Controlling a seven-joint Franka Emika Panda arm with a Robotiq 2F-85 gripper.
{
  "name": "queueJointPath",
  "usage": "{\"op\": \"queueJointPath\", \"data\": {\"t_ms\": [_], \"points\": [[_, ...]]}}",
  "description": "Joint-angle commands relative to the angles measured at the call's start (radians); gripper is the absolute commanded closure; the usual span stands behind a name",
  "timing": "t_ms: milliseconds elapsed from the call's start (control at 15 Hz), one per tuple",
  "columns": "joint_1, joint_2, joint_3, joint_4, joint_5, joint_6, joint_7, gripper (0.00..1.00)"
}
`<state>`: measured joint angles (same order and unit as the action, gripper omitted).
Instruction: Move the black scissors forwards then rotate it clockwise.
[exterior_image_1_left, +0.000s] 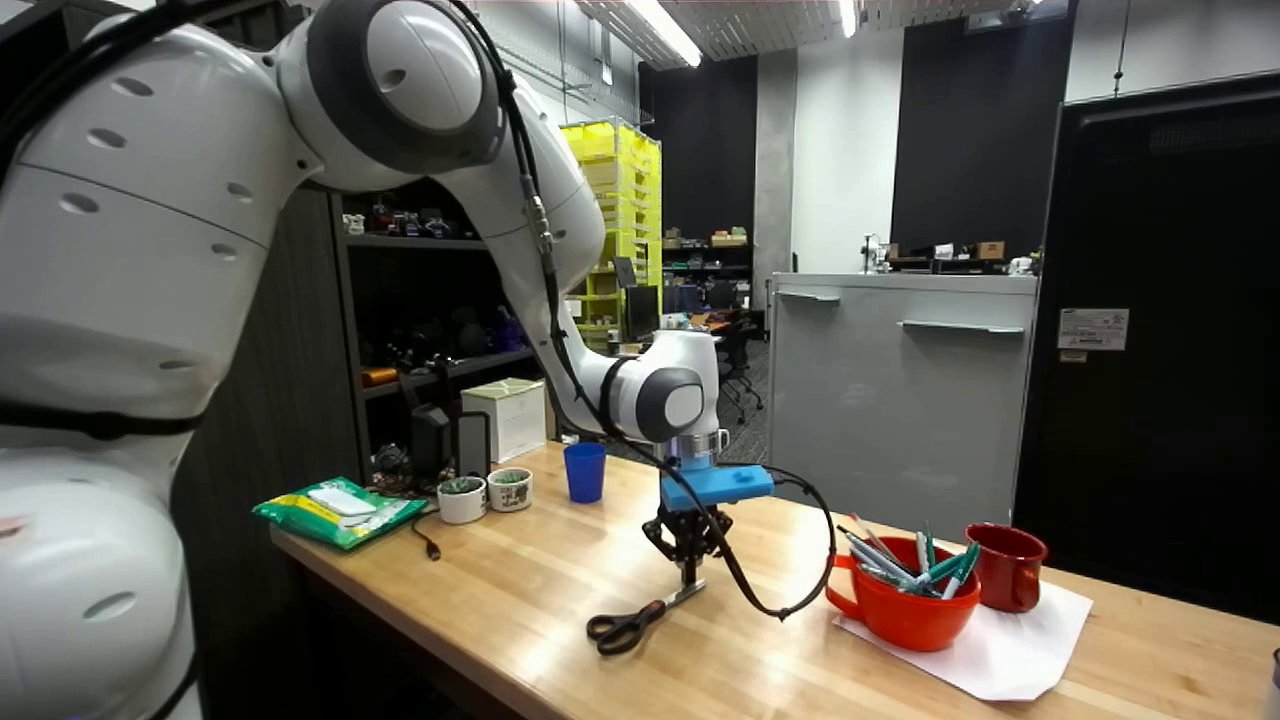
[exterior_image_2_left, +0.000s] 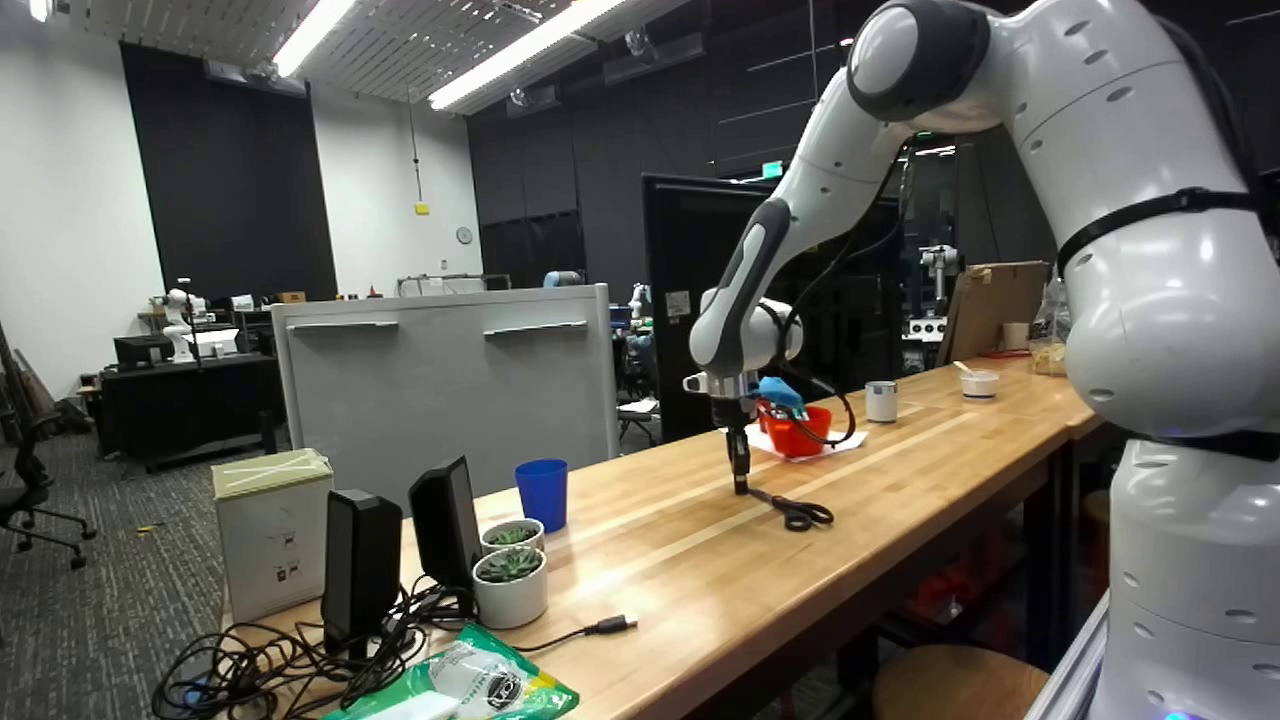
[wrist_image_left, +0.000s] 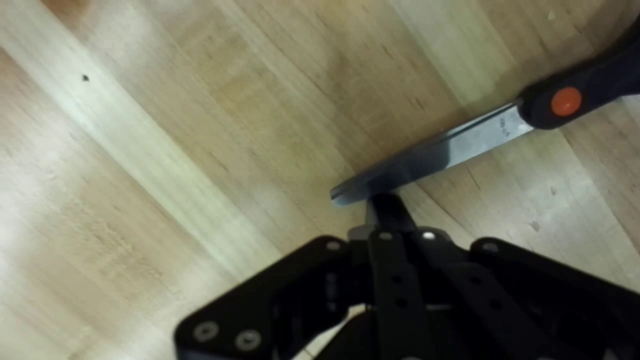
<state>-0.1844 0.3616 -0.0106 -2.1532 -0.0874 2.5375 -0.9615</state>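
Nearest the camera, a Franka Panda arm arches over the wooden tabletop. Its Robotiq gripper hangs, fingertips together, by the tip of black-handled scissors on the wood, long axis aslant to its grain, blades pointing lower left in the wrist view; contact unclear.

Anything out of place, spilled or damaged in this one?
Nothing spilled or damaged shows. What looks untidy, in an exterior view, is the black cables: they lie in a tangle around the two speakers at one end of the table, rather than neatly coiled. The black scissors lie flat, blades closed, nothing odd.
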Motion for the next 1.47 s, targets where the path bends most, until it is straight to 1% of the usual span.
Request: {"op": "queueJointPath", "data": {"t_ms": [0, 800, 1400], "points": [[0.0, -0.026, -0.035, -0.082, -0.049, 0.042, 0.042, 1.0], [0.007, -0.1, -0.072, -0.204, -0.135, 0.112, 0.131, 1.0], [0.011, -0.143, -0.088, -0.268, -0.184, 0.13, 0.17, 1.0]]}}
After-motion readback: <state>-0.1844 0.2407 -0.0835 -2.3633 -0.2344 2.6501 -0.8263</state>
